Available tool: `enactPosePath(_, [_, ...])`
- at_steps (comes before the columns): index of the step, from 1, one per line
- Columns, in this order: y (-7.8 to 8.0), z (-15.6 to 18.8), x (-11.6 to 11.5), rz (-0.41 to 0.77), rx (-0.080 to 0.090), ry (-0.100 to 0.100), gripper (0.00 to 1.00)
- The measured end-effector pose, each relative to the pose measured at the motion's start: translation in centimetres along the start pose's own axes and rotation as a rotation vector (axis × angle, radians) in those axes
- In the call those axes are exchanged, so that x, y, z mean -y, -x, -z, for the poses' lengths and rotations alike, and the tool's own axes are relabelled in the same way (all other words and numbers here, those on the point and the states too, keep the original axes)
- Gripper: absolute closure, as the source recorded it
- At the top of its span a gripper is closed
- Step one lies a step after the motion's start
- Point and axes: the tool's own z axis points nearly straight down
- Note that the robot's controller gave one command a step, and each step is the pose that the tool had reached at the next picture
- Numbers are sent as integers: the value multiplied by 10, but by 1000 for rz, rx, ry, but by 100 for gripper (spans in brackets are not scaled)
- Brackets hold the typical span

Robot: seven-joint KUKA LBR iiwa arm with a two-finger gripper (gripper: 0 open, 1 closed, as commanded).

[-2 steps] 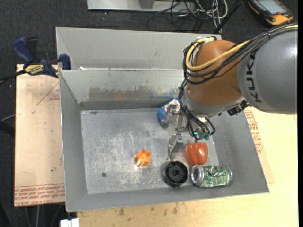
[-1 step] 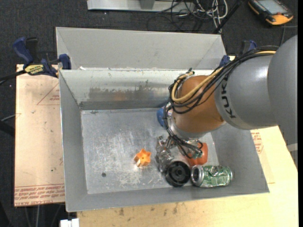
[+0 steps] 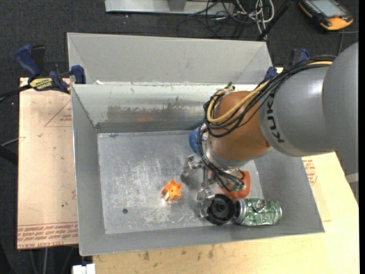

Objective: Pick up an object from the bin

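Note:
My gripper (image 3: 198,178) is low over the bin's floor, right of centre, under the arm's orange cover. A small orange toy-like piece (image 3: 171,190) lies just left of it, apart from it. A black round cap-shaped thing (image 3: 220,209) lies right below the gripper, close to or touching its metal. Against that black thing's right side lies a crushed green can (image 3: 260,212). A red-orange thing (image 3: 246,181) peeks out from under the cover on the right. A blue thing (image 3: 199,138) shows at the cover's upper left edge, mostly hidden.
The arm and its cables cover the bin's right half. Bare metal floor stretches across the left half, up to the sloping back wall. The can and the black thing lie close to the front wall.

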Motion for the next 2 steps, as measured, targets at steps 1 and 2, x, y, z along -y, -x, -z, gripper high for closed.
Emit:
enactPosePath(1, [0, 0, 0, 0, 0, 0, 0])
enactPosePath(2, [4, 0, -38, -11, 2, -3, 0])
